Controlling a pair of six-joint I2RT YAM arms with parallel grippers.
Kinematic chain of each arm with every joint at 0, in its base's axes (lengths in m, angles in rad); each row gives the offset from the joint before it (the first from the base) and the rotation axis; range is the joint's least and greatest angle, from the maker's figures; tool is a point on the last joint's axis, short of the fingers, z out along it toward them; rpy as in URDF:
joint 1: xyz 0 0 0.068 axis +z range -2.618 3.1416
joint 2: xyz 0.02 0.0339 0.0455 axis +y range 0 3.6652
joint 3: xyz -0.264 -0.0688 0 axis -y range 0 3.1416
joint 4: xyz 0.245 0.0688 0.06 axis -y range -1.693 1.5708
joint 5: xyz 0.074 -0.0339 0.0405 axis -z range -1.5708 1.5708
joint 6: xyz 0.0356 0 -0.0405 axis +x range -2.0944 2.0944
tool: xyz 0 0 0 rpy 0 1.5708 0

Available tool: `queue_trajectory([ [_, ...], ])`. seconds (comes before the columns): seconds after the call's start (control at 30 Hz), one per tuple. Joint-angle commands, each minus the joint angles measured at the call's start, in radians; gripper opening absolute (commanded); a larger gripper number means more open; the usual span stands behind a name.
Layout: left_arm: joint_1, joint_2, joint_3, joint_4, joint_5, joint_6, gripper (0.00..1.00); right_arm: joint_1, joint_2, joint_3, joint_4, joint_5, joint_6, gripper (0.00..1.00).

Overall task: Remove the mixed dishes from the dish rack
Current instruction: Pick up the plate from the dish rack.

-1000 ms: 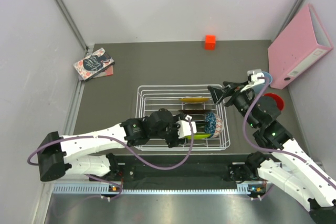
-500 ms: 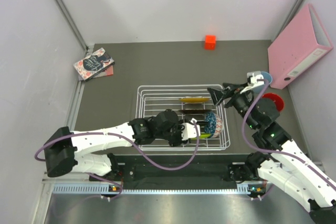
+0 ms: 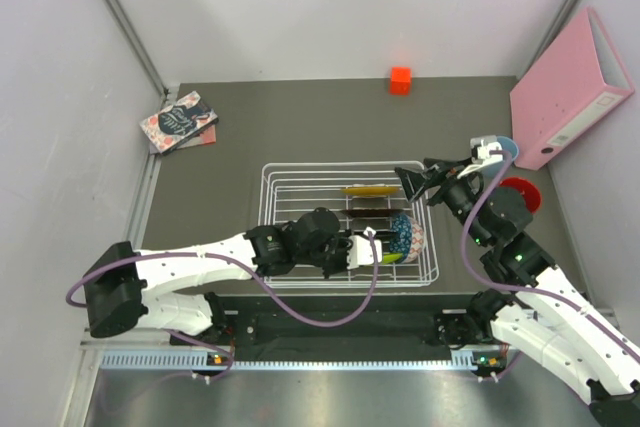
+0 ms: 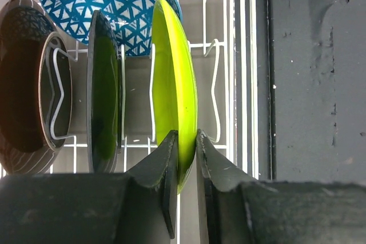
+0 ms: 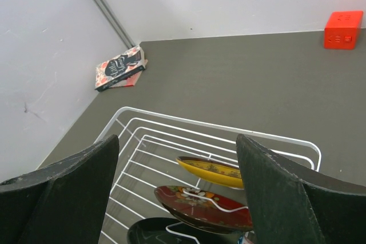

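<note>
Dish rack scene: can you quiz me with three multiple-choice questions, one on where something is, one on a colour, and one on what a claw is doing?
1. The cube sits: A inside the rack; B beyond the rack, near the back wall; C at the near edge.
2. The plate pinched by the left claw is: A yellow; B lime green; C black.
3. The right claw is: A shut on a dish; B shut, empty; C open, empty.

Answers:
1 B: the top view shows it far behind the rack.
2 B: the left wrist view shows green between the fingers.
3 C: its fingers stand wide apart, gripping nothing.
</note>
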Motion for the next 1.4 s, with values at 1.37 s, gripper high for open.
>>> queue_trajectory([
  [1.37,-0.003,-0.295,0.304,-0.163,-0.174,0.063,0.0,0.014,-0.008,0.163,-0.013,0.003,0.062,0.83],
])
